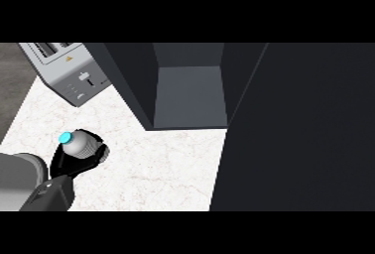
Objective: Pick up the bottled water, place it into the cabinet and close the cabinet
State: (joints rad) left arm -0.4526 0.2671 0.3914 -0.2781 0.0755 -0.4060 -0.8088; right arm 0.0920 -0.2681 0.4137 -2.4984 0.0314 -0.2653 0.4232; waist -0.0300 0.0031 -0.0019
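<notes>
The left hand (73,159) shows at the lower left of the head view, its black fingers curled round the water bottle (79,144), which stands upright in its hold with the blue cap (66,137) on top, above the pale desk (161,163). Up and to the right of the hand stands the dark cabinet (189,94), its door (300,129) swung open. A toaster (70,72) sits further up from the hand, beside the cabinet.
</notes>
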